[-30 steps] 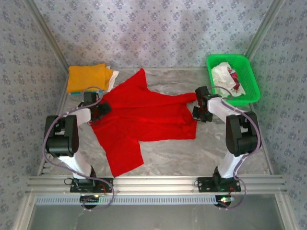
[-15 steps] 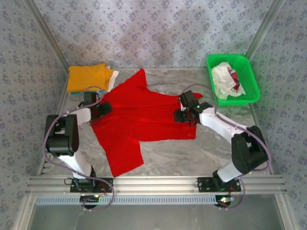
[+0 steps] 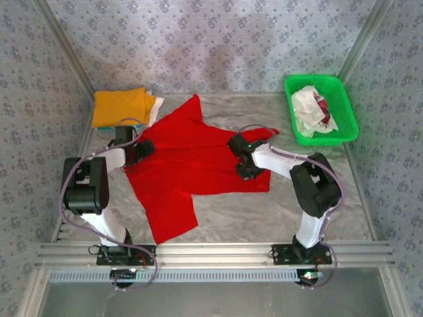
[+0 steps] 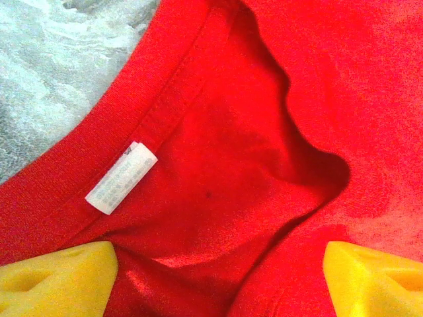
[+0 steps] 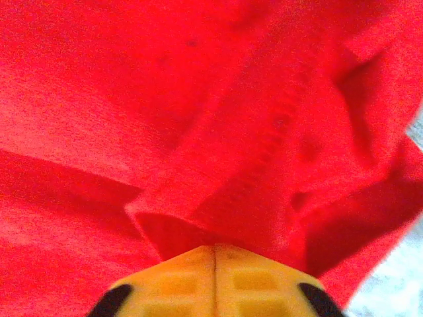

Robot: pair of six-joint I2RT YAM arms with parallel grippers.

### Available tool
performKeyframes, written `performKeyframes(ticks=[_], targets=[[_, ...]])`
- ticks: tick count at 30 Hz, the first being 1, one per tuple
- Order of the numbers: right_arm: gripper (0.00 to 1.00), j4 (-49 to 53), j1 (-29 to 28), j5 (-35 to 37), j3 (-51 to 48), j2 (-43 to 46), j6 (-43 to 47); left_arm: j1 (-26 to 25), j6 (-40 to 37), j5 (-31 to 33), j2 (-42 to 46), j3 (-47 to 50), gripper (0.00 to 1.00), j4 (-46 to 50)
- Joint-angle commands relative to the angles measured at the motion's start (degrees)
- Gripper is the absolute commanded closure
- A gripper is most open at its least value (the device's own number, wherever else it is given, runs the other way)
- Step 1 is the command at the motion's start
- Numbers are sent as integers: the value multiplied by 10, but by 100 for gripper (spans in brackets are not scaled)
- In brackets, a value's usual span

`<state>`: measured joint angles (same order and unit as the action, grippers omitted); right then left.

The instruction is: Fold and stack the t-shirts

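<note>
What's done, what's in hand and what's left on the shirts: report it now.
Done: an orange-yellow t-shirt lies folded at the far left. In hand: the red t-shirt lies spread out; the right gripper is shut on a fold of it, the left gripper open over its collar. Left: folding the red one, then the white t-shirt crumpled in the green basket.

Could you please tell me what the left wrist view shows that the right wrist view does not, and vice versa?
Left wrist view: the neckline of the red t-shirt with its white label, and the left hand open, yellow fingertips apart. Right wrist view: the right hand shut on a raised fold of stitched hem. Both: red cloth and a patch of grey marbled table.
</note>
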<state>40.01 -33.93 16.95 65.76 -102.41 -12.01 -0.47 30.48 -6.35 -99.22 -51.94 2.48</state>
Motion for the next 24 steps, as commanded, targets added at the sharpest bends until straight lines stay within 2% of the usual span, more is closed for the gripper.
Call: performKeyframes(ticks=[1, 3, 6, 9, 11, 12, 14, 16, 18, 22, 24], targets=[[100, 47, 16, 50, -6, 32, -42, -1, -2, -26, -27, 3, 17, 27], [100, 49, 36, 49, -24, 56, -69, 1, -2, -29, -28, 3, 17, 26], [100, 34, 78, 5, -64, 103, -106, 3, -1, -33, -28, 4, 17, 23], [100, -12, 127, -81, -120, 153, -140, 3, -1, -36, -29, 4, 16, 24], [100, -61, 149, -150, -145, 170, -125, 4, -1, -38, -31, 3, 16, 24], [99, -75, 147, -158, -142, 168, -112, 3, -2, -39, -32, 2, 16, 25], [89, -74, 124, -142, -118, 157, -92, 3, -2, -41, -34, 0, 16, 26], [72, -65, 109, -137, -87, 134, -94, 4, -2, -40, -33, 1, 16, 26], [71, -59, 112, -171, -50, 105, -99, 4, -1, -41, -31, 5, 16, 24], [60, -58, 130, -151, 54, 47, -114, 3, 1, -40, -23, 12, 16, 24], [58, -37, 151, -157, 109, 9, -130, 0, -2, -42, -16, 18, 15, 29]])
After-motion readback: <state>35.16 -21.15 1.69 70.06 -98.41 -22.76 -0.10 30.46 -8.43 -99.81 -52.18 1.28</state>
